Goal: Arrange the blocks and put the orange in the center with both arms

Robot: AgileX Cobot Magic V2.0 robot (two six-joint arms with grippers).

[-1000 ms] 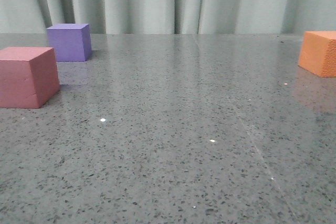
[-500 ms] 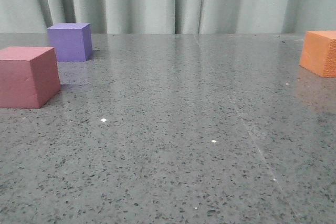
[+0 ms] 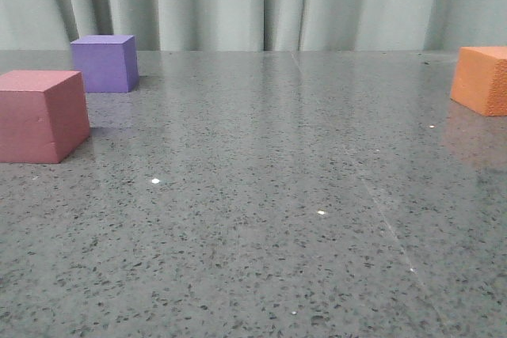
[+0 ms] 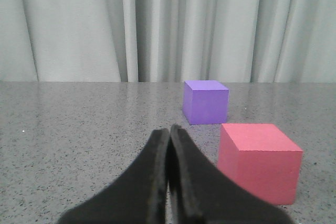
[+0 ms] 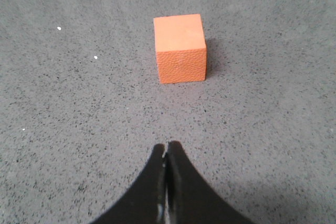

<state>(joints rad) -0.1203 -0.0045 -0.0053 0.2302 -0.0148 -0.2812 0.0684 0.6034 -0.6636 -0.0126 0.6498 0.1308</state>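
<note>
One orange cube (image 5: 179, 47), pebbled foam, sits at the upper middle of the right wrist view, straight ahead of the right end effector (image 5: 167, 150), whose tips are pressed together on nothing. Left end effector (image 4: 169, 135) likewise closed, nearer the pink-red cube (image 4: 259, 161) and purple cube (image 4: 206, 101) on the speckled grey surface (image 3: 261, 195).
</note>
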